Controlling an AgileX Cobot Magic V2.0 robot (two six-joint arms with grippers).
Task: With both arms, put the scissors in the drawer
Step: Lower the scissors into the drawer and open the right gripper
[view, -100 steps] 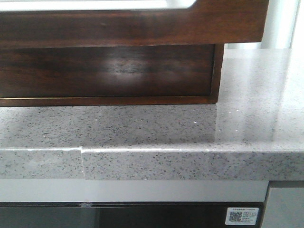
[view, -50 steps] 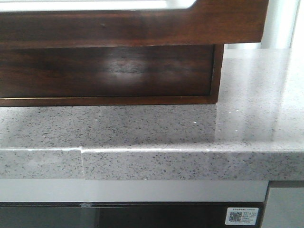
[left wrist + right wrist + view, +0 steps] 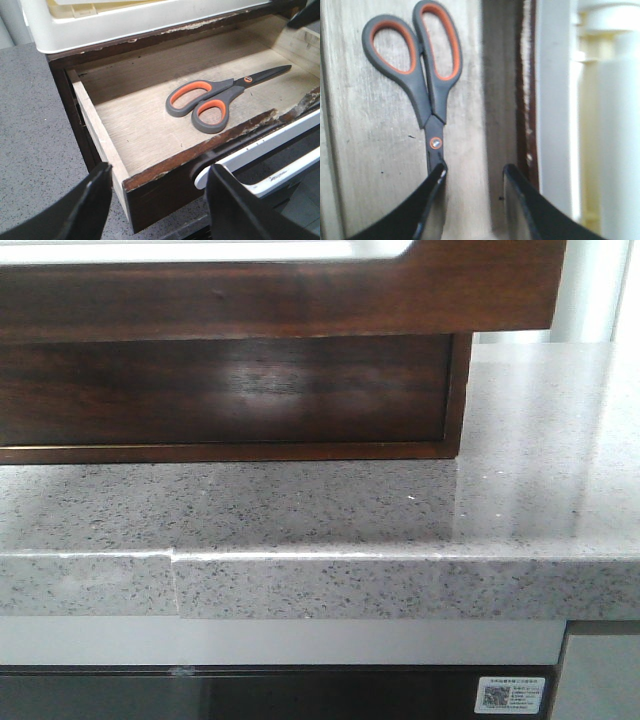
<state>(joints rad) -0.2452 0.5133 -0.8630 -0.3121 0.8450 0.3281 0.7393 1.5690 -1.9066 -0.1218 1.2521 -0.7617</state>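
Note:
The drawer (image 3: 95, 130) stands pulled out, and its dark reddish-brown plain front fills the top of the front view (image 3: 300, 300). Scissors with grey and orange handles (image 3: 227, 90) lie flat on its pale wood floor. My left gripper (image 3: 159, 170) is open and empty, with its jaws on either side of the drawer's near front corner. My right gripper (image 3: 475, 167) is open and empty just above the drawer floor (image 3: 370, 150). One fingertip (image 3: 437, 177) covers the blades of the scissors (image 3: 431, 107). Neither gripper shows in the front view.
The cabinet sits on a grey speckled countertop (image 3: 400, 510), also in the left wrist view (image 3: 30, 125). A second dark drawer front (image 3: 230, 390) sits recessed below. A white tray (image 3: 125, 25) rests on the cabinet top. A white rounded part (image 3: 260, 150) lies beside the drawer front.

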